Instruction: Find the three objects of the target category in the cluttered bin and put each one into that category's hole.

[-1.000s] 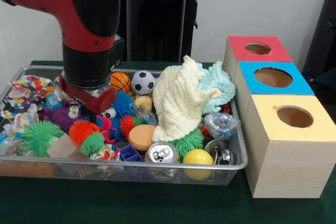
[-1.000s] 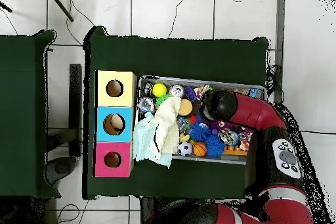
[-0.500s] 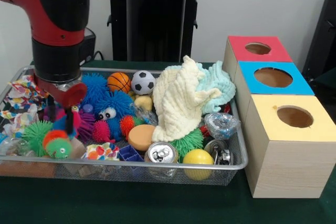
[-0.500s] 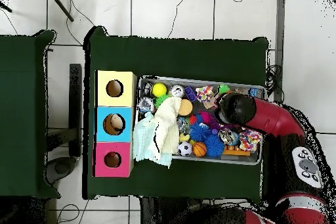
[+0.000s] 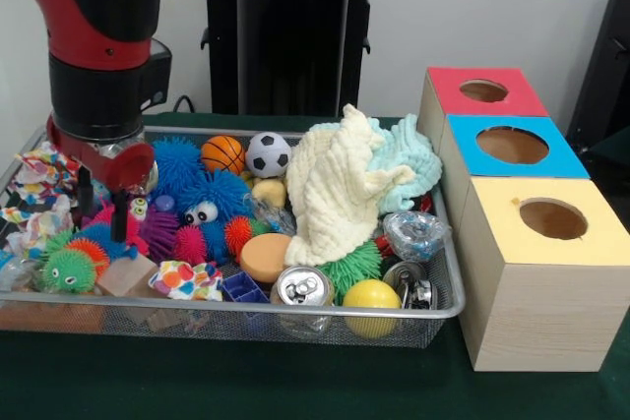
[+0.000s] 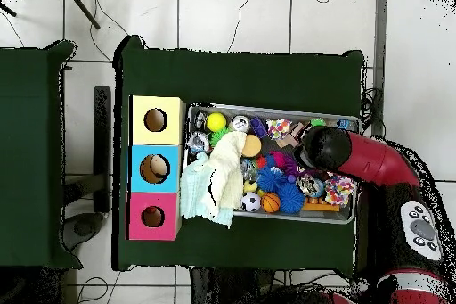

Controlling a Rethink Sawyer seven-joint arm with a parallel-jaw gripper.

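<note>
- Gripper point(image 5: 102, 223), front view: it hangs low over the end of the bin point(image 5: 450, 294) farthest from the boxes. Its two thin dark fingers point(image 5: 120, 215) stand apart and nothing appears to be held between them.
- Directly under and between the fingers sits a pink and purple toy point(image 5: 148, 228). The green spiky head of a long caterpillar toy lies just below and to picture left of the tips, and a blue fuzzy toy point(image 5: 202, 206) lies just to picture right.
- Which category is the target cannot be told from the pictures. Judging by where the gripper hangs, the spiky toys are the likeliest pick, and the caterpillar has a long axis to line up on.
- The relation the next move turns on: the yellow box point(image 5: 546, 292), blue box point(image 5: 463, 159) and red box point(image 5: 443, 86) all stand well apart from the gripper, past the bin's opposite end at picture right. The heaped cloth point(image 5: 340, 194) lies in between.
- Overhead view: the arm point(image 6: 374, 160) reaches over the bin's point(image 6: 267, 110) picture-right end, and its black head hides the gripper, so the fingers cannot be seen here.
- The boxes line up at the bin's picture-left end, across the whole bin from the arm. The cloth point(image 6: 214, 184) spills over the bin edge nearest them.
- Any carry looks like a lift clear of the clutter, then a full traverse of the bin.
</note>
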